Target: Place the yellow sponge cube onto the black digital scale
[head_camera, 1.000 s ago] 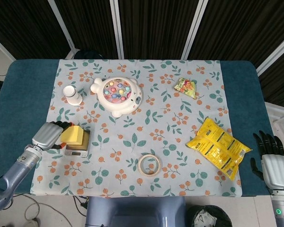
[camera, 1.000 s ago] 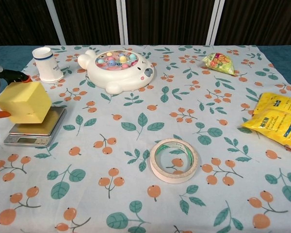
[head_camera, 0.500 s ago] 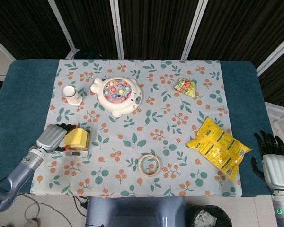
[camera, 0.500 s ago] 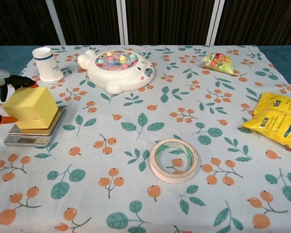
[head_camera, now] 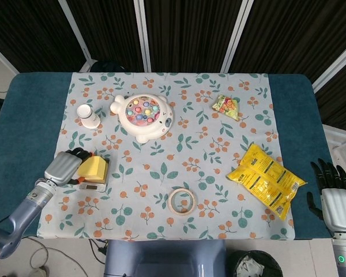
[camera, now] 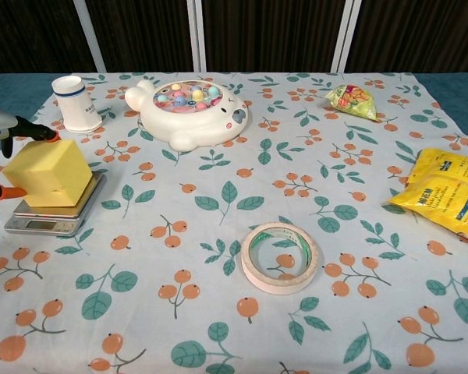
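Head view shows the left hand (head_camera: pixel 62 168) at the near left of the surface (head_camera: pixel 23 115), its fingers wrapped around the yellow sponge cube (head_camera: pixel 94 168). The cube sits on top of the black digital scale (head_camera: pixel 92 186), whose display edge shows just below it. In the chest view the cube rests flat on the scale's platform, covering most of it, while dark fingertips (camera: pixel 33 129) with orange pads press its far top corner and another orange tip touches its left lower edge; the hand is grasping the cube.

The right hand (head_camera: pixel 333 196) lies off the near right edge of the surface, fingers straight and slightly spread, holding nothing.

On the floral cloth (head_camera: pixel 179 144), a white fishing toy (head_camera: pixel 143 115) with coloured pieces stands toward the far middle, with a small white cup (head_camera: pixel 89 114) to its left. A green snack packet (head_camera: pixel 226 106) lies at the far right, a large yellow bag (head_camera: pixel 266 179) at the near right, and a roll of tape (head_camera: pixel 182 201) lies flat near the front centre, well apart from the scale.
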